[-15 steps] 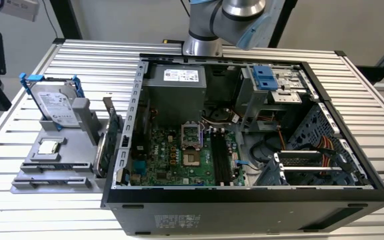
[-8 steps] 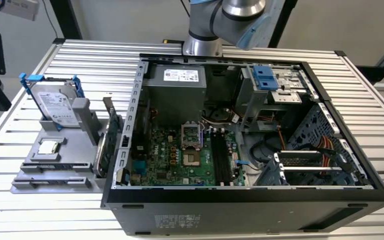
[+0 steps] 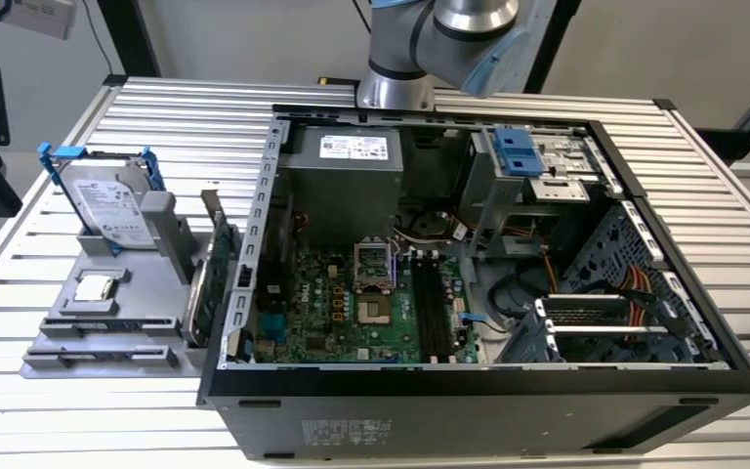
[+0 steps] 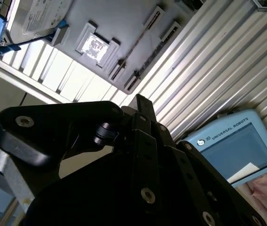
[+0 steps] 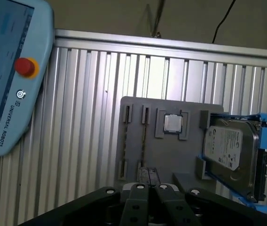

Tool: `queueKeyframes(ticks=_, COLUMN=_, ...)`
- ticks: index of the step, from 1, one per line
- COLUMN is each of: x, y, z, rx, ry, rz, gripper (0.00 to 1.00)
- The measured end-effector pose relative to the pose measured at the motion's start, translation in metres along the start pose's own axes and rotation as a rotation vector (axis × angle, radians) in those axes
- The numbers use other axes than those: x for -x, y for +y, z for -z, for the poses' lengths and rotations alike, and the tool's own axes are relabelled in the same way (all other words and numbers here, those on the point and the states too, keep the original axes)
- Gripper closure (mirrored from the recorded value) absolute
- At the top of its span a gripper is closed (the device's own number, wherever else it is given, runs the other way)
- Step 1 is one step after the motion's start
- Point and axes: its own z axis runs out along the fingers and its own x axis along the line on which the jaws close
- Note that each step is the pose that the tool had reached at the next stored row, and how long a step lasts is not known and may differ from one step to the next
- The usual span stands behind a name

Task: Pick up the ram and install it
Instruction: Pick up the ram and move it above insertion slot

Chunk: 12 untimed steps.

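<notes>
An open computer case (image 3: 265,244) is seen in the exterior view on a slatted aluminium table (image 3: 192,107); at nine o'clock of the case, just beside its wall, a grey parts tray (image 3: 102,347) is laid. The tray's twelve o'clock end is taken up by an upright hard drive (image 3: 104,210) in a blue frame; a processor chip (image 3: 95,287) is laid flat at the tray's middle; a green circuit card (image 3: 219,264) is stood on edge along the tray's three o'clock side, close to the case wall.

The ram (image 5: 144,141) is found in the first wrist view as a thin dark line, seen edge-on, stood in the long tray slot nearer the processor chip; a second slot runs beside it. The gripper (image 5: 148,175) is held above the tray's edge on the ram's side and apart from the ram; its fingertips are drawn together and nothing is seen between them. In the second wrist view the gripper (image 4: 140,101) is likewise shown as one closed point.

A teach pendant (image 5: 6,75) is laid on the slats well apart from the tray; a bare band of slats is left between them, and the table's edge is seen beyond the tray.

Inside the case the motherboard (image 3: 336,313) is walled on all four sides and open above; its black slots (image 3: 430,308) are bounded at nine o'clock by the processor socket (image 3: 372,283) and at three o'clock by cables and a metal cage (image 3: 584,322). The arm (image 3: 428,39) is mounted at twelve o'clock of the case.
</notes>
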Motion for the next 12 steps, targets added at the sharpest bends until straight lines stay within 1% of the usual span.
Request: queueKeyframes(ticks=12, x=-0.0001, y=-0.0001, z=0.0000, rx=0.0003, ry=0.0013, rz=0.028, gripper=1.00)
